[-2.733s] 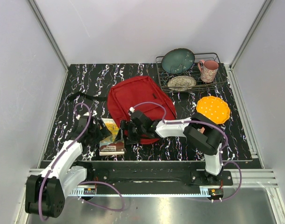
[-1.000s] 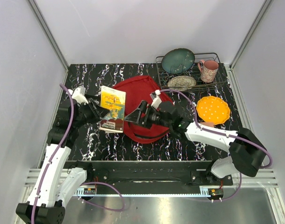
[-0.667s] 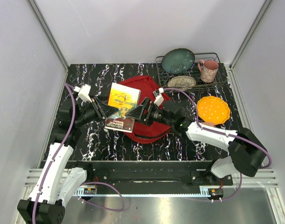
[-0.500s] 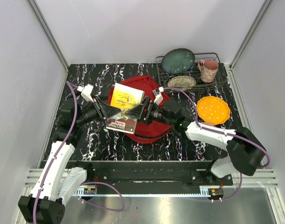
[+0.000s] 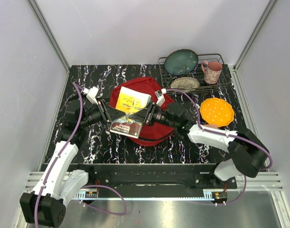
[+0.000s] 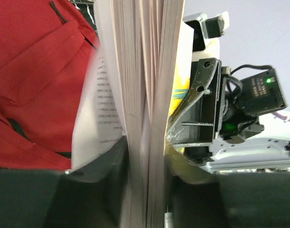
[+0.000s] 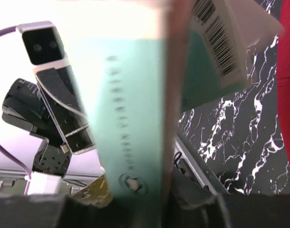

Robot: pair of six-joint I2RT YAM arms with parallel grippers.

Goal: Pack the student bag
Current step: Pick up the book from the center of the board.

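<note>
the left gripper (image 5: 108, 115) was clamped on the page edge of a paperback (image 5: 131, 101), one dark finger (image 6: 100, 187) pressed to each side of the pages. the right gripper (image 5: 146, 114) met it from the other side, and in its wrist view the book's teal edge filled the gap between its two fingers, which were closed against it. two arms, then, held one load in the air between them. one cover showed from above, yellow on its upper part and dark brown with white lettering on its lower part.

one student bag (image 5: 144, 86), red, lay flat in the middle of the black marbled table (image 5: 95, 78), directly beneath the held paperback and both grippers. one wire rack (image 5: 224, 59) stood at the far right corner, just beyond the bag, holding three pieces: one teal bowl (image 5: 180, 61), one patterned dish (image 5: 185, 84) and one pink mug (image 5: 212, 72). one orange plate (image 5: 216, 111) lay on the table near the rack, to the right of the bag.
</note>
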